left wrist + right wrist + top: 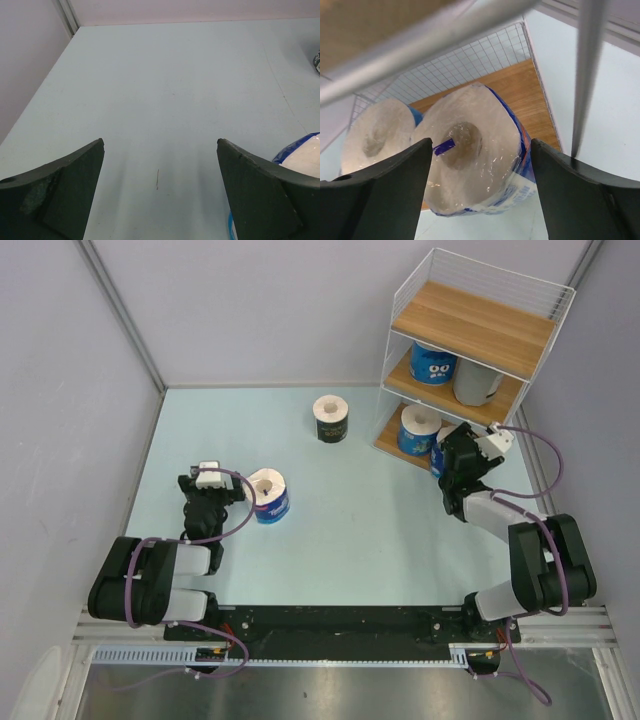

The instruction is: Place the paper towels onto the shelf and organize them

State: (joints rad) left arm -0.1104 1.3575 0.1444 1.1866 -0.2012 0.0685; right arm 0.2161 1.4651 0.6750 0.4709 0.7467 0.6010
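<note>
The shelf stands at the back right. Its middle board holds a blue roll and a grey roll. Its bottom board holds a blue roll. My right gripper is at that board's front, open, with its jaws on either side of another blue roll without gripping it. That roll stands at the board's front edge, next to its neighbour. A black roll stands on the table. My left gripper is open and empty, with a blue roll just to its right.
The shelf's white wire posts cross close in front of the right wrist camera. Grey walls close in the light blue table on the left, back and right. The shelf's top board holds nothing.
</note>
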